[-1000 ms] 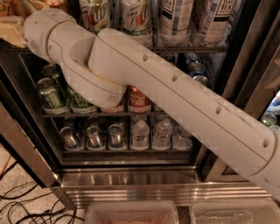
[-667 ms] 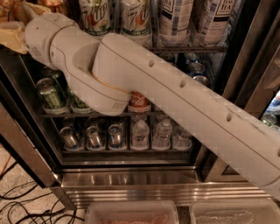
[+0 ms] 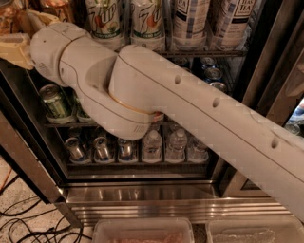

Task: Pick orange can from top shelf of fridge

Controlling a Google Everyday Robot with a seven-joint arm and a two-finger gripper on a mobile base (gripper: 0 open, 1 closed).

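Observation:
My gripper [image 3: 21, 40] is at the far upper left, reaching into the fridge [image 3: 266, 71] at the level of the top shelf [image 3: 204, 53]. My thick white arm [image 3: 190, 114] crosses the whole view from lower right to upper left. A copper-orange can [image 3: 56, 6] shows at the top edge just right of the gripper, mostly cut off. Another copper-coloured surface [image 3: 5, 19] sits in the corner beside the gripper. I cannot tell if the gripper touches either one.
White-and-green 7up cans [image 3: 102, 21] and tall tea cans [image 3: 190, 21] stand on the top shelf. Green cans [image 3: 54, 99] sit on the middle rack, small cans [image 3: 76, 148] and water bottles [image 3: 152, 144] on the lower rack. Cables [image 3: 23, 223] lie on the floor; plastic bins [image 3: 142, 232] sit below.
My arm's elbow has swung down and to the right, now hiding the red cola can on the middle rack. The wrist and gripper have stayed at the upper left.

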